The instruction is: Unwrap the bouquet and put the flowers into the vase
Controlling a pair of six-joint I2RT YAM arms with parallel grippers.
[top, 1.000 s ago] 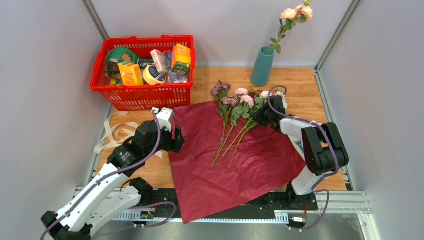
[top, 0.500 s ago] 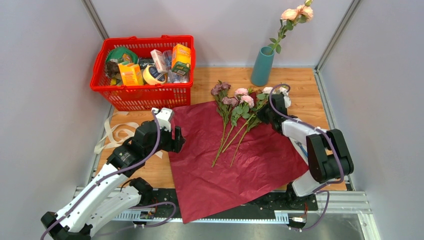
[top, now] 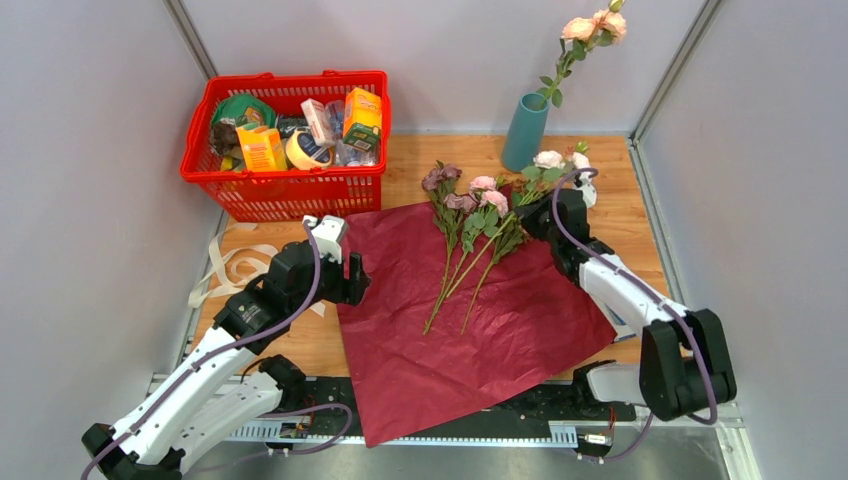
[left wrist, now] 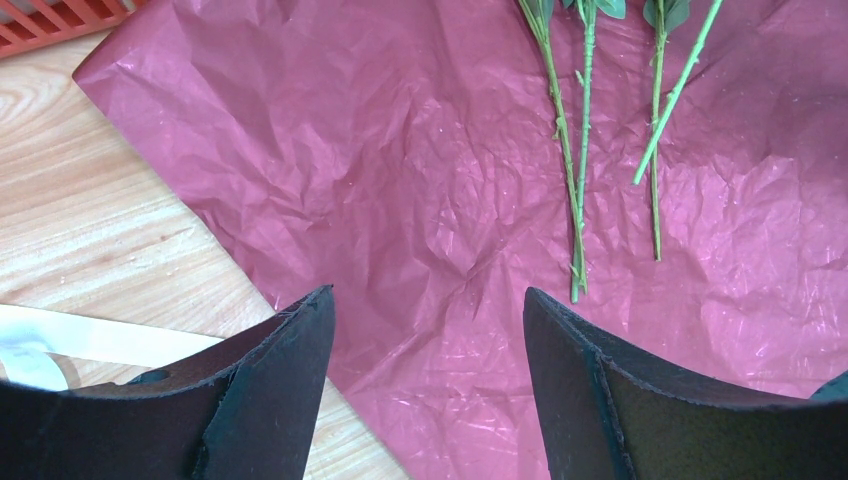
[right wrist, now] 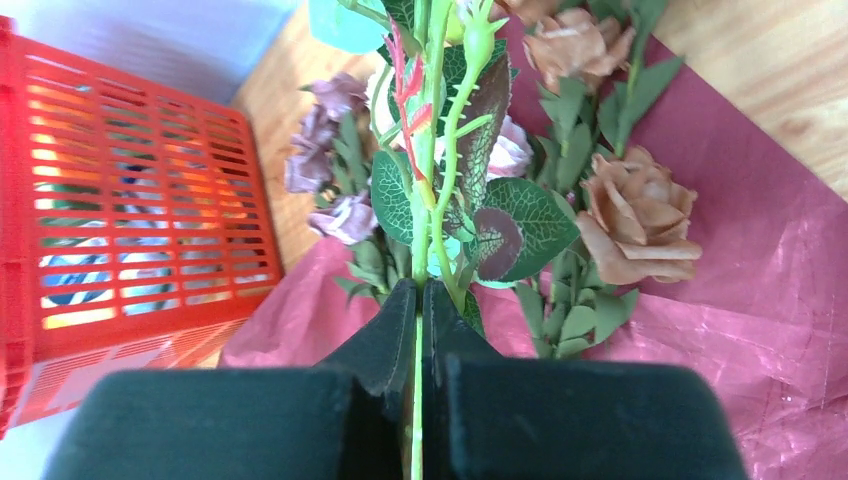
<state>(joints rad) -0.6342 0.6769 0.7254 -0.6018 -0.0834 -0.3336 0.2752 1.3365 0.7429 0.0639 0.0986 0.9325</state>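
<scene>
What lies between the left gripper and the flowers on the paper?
Only bare paper lies between the left gripper and the flowers; the left wrist view shows it.

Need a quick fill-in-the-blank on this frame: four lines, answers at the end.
1. The right gripper is shut on the ____ of a flower.
2. The left gripper hangs ____ above the burgundy paper, gripping nothing.
3. The ribbon lies off the paper, on the ____ arm's side.
4. The teal vase stands ____, off the paper.

Missing words: stem; open; left; upright.
</scene>
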